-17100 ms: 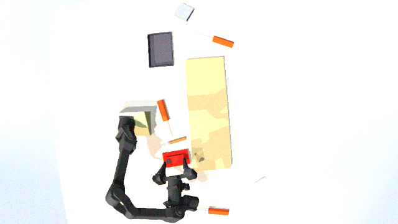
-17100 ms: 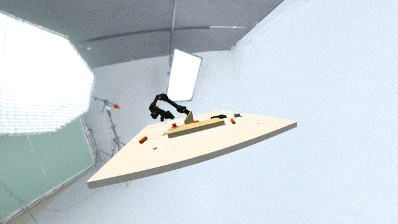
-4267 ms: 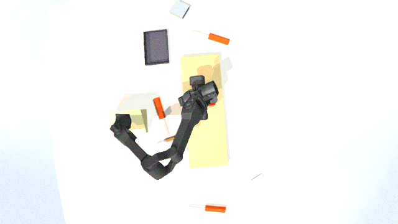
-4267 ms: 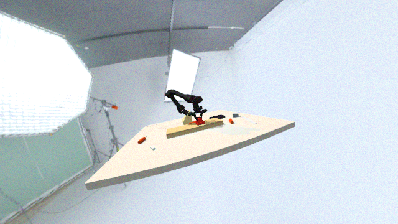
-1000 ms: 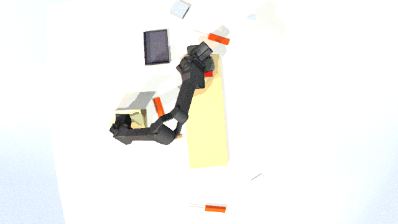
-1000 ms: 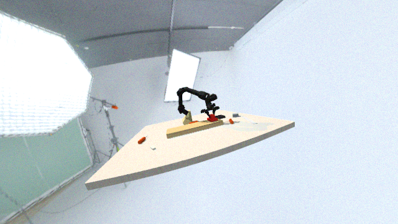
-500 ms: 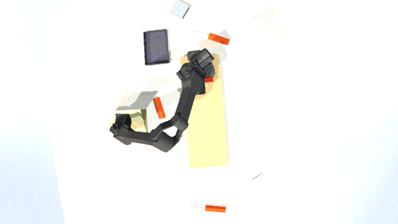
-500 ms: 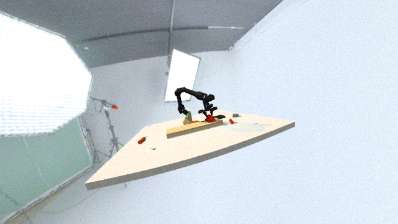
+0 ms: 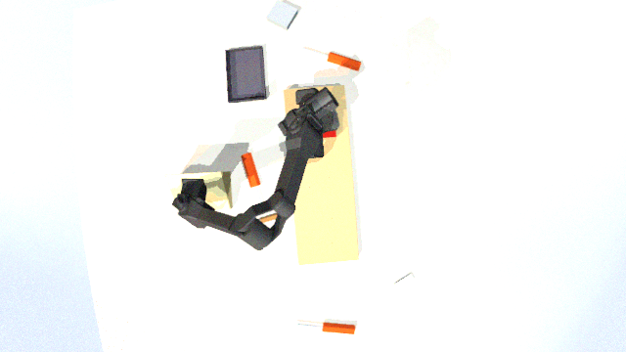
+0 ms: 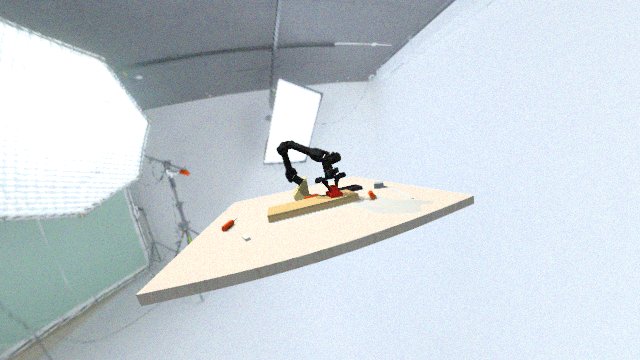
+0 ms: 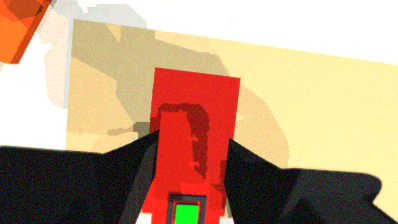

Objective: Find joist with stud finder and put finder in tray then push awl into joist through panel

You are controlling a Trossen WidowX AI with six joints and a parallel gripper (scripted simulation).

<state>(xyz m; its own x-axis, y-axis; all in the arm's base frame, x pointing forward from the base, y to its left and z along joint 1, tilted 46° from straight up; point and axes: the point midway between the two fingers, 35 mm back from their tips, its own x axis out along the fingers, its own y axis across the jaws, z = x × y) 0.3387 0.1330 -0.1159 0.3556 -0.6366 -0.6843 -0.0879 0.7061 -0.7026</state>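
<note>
The red stud finder [image 9: 330, 134] [image 10: 334, 193] [image 11: 195, 90] is between the fingers of my gripper [image 10: 333, 185] [image 11: 192, 136], which is shut on it. It is over the far end of the pale yellow floor panel [image 9: 326, 210] [image 10: 300, 208] [image 11: 330, 105]; any small gap beneath it cannot be told. Its small window [image 11: 187, 214] is lit green. The dark tray [image 9: 249, 73] [image 10: 354, 188] is empty. Orange-handled tools with thin shafts lie beyond the panel's far end [image 9: 344, 61] [image 10: 372, 195] and past its near end [image 9: 338, 328] [image 10: 228, 225]. The joist is hidden.
Another orange handle [image 9: 250, 169] lies between the arm base and panel. A pale yellow upright box-like piece [image 9: 222, 188] [image 10: 301, 190] stands by the base. A grey block [image 9: 283, 15] [image 10: 378, 185] lies beyond the tray, and a small white piece [image 10: 246, 238] near the front.
</note>
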